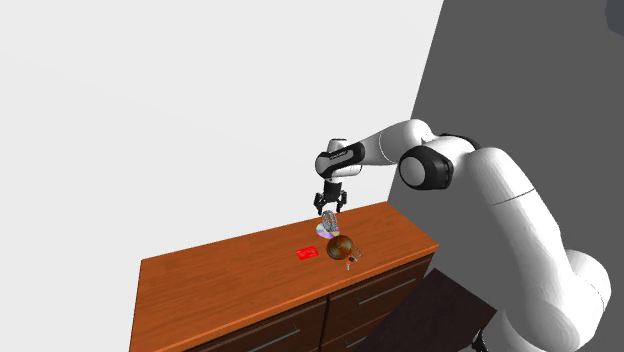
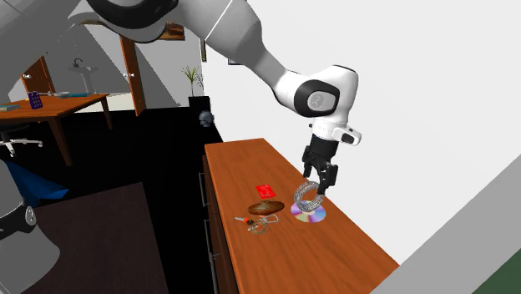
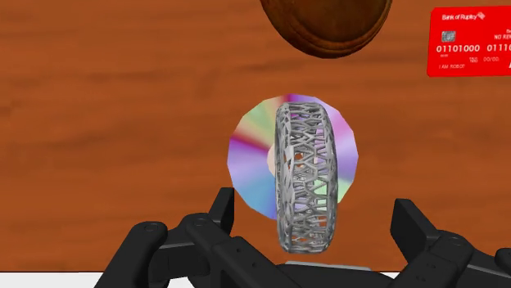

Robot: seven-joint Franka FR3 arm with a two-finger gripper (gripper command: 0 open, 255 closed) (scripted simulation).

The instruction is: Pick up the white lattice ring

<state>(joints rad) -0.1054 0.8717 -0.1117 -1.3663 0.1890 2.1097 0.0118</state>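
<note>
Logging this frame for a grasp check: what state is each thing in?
gripper: open, fingers apart.
lattice ring: on edge between the fingers, neither touching it.
disc: flat on the dresser, beneath the ring.
red card: flat, printed side up.
brown bowl: beside the disc; which way up, cannot tell.
drawers: shut.

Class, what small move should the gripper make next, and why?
Probably close the gripper. It straddles the upright pale grey lattice ring above the iridescent disc, and gaps show on both sides, so the ring is not yet clasped.
</note>
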